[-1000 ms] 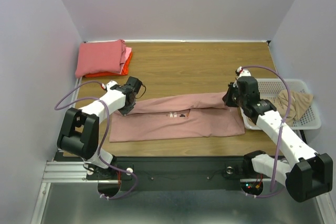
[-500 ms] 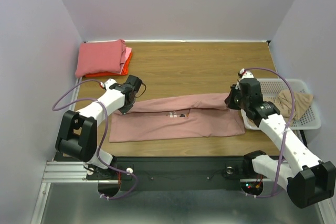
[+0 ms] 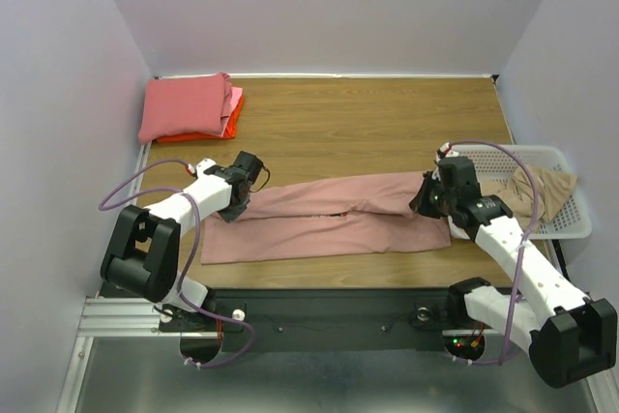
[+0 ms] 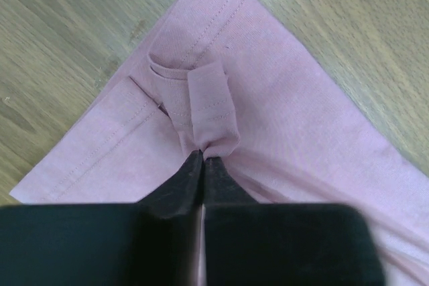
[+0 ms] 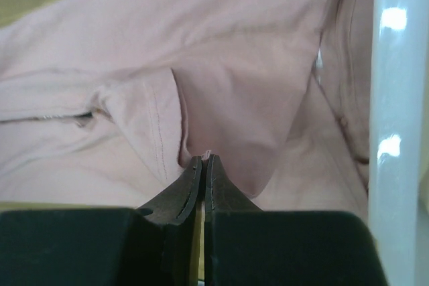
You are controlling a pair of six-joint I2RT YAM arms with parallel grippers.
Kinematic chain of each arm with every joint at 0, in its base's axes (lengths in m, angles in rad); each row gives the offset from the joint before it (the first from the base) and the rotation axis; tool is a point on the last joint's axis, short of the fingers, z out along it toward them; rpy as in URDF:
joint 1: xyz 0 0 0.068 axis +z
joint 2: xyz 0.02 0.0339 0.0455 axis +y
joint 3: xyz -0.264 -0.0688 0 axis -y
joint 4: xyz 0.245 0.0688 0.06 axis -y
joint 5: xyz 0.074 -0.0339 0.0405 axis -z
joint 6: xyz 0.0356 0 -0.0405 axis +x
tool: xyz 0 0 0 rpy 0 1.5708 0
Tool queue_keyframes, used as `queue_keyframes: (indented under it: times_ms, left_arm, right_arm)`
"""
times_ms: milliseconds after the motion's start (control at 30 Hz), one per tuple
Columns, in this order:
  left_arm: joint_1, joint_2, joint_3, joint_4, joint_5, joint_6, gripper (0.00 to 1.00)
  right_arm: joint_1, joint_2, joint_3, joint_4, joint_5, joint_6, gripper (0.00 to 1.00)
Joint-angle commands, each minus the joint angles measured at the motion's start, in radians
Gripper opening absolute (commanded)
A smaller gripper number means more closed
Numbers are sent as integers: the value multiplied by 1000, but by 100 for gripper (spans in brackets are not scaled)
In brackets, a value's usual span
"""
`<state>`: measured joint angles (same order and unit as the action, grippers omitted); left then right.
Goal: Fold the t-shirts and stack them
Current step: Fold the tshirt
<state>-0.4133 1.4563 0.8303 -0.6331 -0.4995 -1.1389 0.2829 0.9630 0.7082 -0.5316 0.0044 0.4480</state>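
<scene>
**A:** Where's the shirt?

**B:** The left pincer is clamped on the dusty pink t-shirt at its nine o'clock end. It lies across the desk, and the right pincer is clamped on its three o'clock end.

**A:** Risks?

**B:** Thin pinches might slip, skewing the fold. The basket may snag cloth.
</scene>
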Motion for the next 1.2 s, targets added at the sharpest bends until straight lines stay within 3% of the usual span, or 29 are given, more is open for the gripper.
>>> queue_keyframes:
  times_ms: [0,33,67,100,200,233,300,433,533,700,900,1167]
  left_arm:
    - [-5,-10,-22,-20,-24,-12,26]
    - [-5,-25,-31,-28,-22,-13,36]
    - [-7,-33,-36,-36,-22,-13,53]
    - [-5,-42,-40,-39,-22,-10,54]
    - [-5,-89,-51,-80,-14,-7,66]
    - [-5,-121,-51,-95,-16,-9,72]
    - [-5,-158,-53,-138,-30,-19,78]
    - [-5,-253,-42,-160,-34,-28,83]
    - [-5,-298,-11,-108,-22,19,93]
    - [-5,-251,82,51,41,152,98]
    - [-5,-65,180,187,150,241,98]
    - [-5,110,184,197,191,258,98]
  right_arm:
    - [4,-44,-65,-57,-53,119,5]
    - [4,-53,-96,-79,-82,167,8]
    - [4,-72,-111,-90,-102,188,13]
    - [4,-84,-127,-105,-121,222,28]
    - [4,-138,-151,-152,-150,239,34]
    - [4,-150,-142,-177,-141,238,46]
    - [4,-168,-104,-232,-109,221,60]
    - [2,-182,-49,-199,-141,183,100]
    - [4,-130,-16,-99,-178,137,100]
    - [15,93,20,93,-328,93,100]
    - [124,344,149,131,-45,17,100]
    - [229,510,155,208,-130,-19,100]
